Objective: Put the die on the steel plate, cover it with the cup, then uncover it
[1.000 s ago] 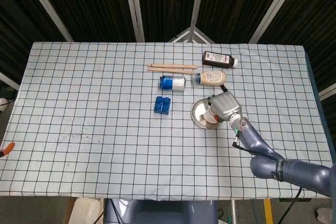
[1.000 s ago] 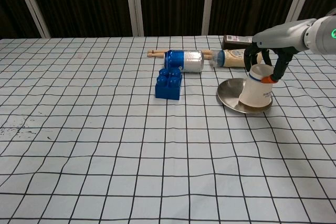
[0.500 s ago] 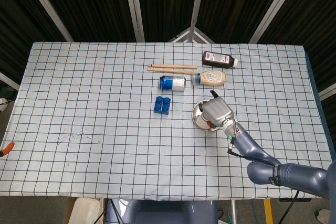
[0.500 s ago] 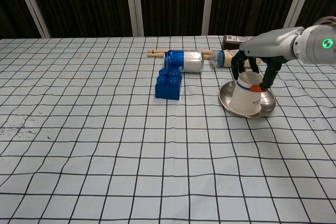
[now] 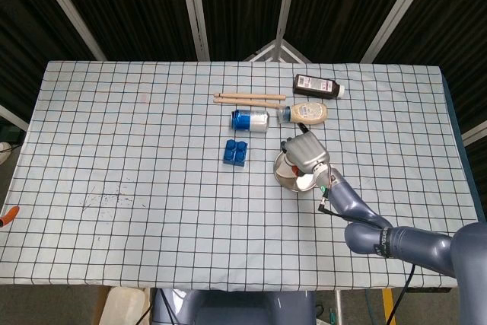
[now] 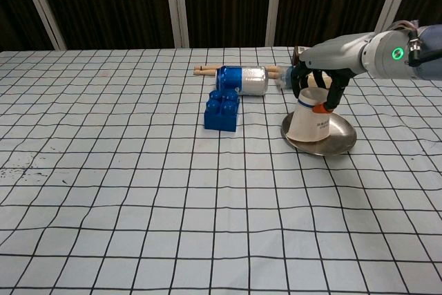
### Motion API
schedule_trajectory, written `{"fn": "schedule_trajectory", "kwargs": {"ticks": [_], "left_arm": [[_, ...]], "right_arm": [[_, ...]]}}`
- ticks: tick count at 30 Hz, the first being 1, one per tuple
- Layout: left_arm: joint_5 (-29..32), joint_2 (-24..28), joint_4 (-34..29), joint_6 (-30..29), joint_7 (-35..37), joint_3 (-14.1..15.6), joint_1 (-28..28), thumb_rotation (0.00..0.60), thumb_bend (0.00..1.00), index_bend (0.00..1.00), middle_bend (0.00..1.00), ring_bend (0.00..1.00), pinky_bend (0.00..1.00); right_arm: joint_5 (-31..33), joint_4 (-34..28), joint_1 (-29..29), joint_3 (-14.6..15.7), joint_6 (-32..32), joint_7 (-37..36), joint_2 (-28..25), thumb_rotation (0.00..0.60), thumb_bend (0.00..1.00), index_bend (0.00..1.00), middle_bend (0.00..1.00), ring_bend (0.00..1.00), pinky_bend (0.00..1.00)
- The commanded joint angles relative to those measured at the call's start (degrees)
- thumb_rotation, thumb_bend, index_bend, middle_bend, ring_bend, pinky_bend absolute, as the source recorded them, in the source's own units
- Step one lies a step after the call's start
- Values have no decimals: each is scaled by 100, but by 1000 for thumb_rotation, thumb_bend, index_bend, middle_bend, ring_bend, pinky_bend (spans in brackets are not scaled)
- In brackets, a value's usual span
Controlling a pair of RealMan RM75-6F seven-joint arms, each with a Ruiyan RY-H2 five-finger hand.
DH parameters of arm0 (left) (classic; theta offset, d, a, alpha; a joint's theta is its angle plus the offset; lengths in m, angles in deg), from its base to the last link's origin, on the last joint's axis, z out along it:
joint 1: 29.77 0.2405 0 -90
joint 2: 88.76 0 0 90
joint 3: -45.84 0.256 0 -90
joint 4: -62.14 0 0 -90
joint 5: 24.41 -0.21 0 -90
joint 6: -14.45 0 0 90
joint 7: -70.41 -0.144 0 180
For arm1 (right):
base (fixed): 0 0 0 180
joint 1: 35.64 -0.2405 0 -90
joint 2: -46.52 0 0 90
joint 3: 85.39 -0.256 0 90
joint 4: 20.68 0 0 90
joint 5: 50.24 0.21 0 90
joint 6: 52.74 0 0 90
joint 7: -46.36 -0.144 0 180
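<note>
One hand at work: my right hand (image 6: 319, 82) has its fingers (image 6: 324, 99) clamped round the upturned cup (image 6: 309, 121), mouth down on the plate's (image 6: 340, 140) left side, to hide the die, unseen underneath I judge.

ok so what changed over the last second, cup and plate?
The right robot hand, gripping the inverted paper cup from above throughout, carried it leftward across the steel plate, from the plate's right part to its left edge. The plate shifted slightly too. The die can't be seen. The blue block, blue can, bottles and wooden sticks stayed put.
</note>
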Motion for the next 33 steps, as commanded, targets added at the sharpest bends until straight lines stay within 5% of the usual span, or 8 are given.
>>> {"fn": "schedule_trajectory", "kwargs": {"ticks": [1, 21, 33], "left_arm": [[3, -3, 1, 16, -9, 5, -5, 600, 173, 155, 0, 0, 39], [-19, -37, -5, 30, -108, 35, -17, 600, 172, 159, 0, 0, 39], [-29, -41, -6, 11, -115, 33, -15, 600, 172, 159, 0, 0, 39]], "right_arm": [[46, 61, 40, 20, 5, -41, -28, 600, 455, 467, 401, 435, 68], [-337, -140, 450, 130, -143, -418, -516, 600, 456, 480, 401, 435, 67], [-629, -292, 428, 119, -88, -389, -332, 600, 456, 479, 401, 435, 67]]}}
